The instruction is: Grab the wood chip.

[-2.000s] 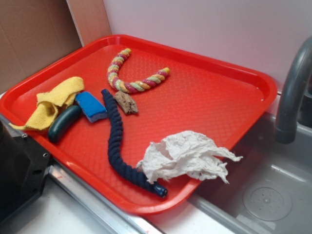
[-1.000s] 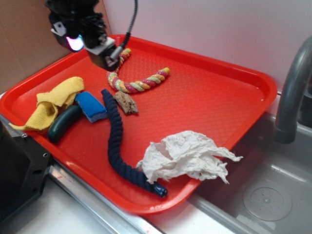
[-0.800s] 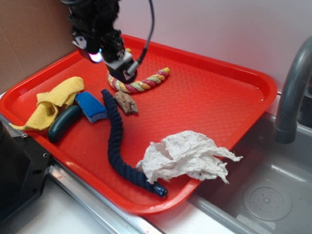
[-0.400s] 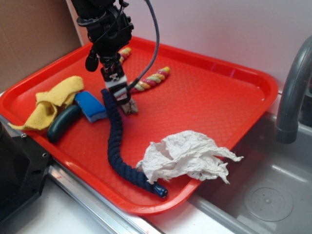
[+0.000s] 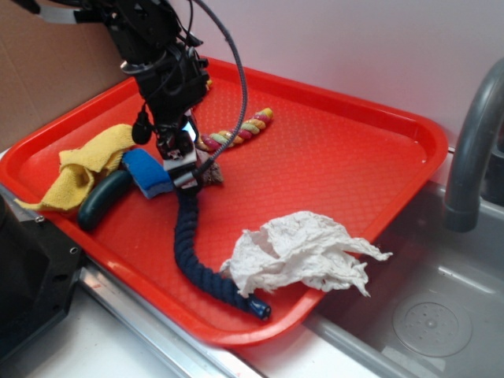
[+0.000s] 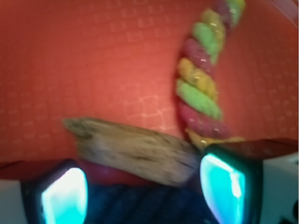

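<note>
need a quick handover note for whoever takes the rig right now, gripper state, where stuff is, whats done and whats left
Gripper: open, low over the red tray, nothing held.
Wood chip: flat on the tray between the two fingers in the wrist view, beside the striped rope, with the navy rope on its near side.
Done: lined up over the chip.
Left: close on it and lift, likely keeping clear of both ropes.

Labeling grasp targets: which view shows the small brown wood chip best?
Wrist view: the rough brown-tan wood chip lies unobstructed across the frame on the red plastic tray. In the exterior view, the black end effector hides most of it; only an end shows.
</note>
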Motion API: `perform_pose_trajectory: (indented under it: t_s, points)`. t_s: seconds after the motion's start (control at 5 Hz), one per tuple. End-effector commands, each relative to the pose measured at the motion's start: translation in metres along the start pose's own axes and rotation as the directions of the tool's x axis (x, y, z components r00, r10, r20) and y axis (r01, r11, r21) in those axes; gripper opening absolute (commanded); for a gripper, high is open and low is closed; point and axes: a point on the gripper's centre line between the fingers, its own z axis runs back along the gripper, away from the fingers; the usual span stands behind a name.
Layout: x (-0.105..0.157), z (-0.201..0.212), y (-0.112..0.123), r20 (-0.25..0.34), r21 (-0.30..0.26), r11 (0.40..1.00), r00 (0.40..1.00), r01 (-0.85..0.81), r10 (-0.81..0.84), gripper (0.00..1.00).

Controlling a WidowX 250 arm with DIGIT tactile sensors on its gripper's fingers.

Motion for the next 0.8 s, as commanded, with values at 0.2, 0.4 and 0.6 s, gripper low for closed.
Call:
perform_pose_trajectory:
  t_s: [0.2, 0.4, 0.6]
  points:
    - [-0.04, -0.029, -0.038, -0.094, -0.007, 0.999, 0.995, 0.041, -0.041, 1.0]
    - [-0.051, -0.021, -0.026, -0.122, 0.04, 0.999, 0.993, 0.01, -0.005, 1.0]
    - [-0.056, -0.014, -0.022, -0.107, 0.073, 0.997, 0.994, -0.017, 0.025, 1.0]
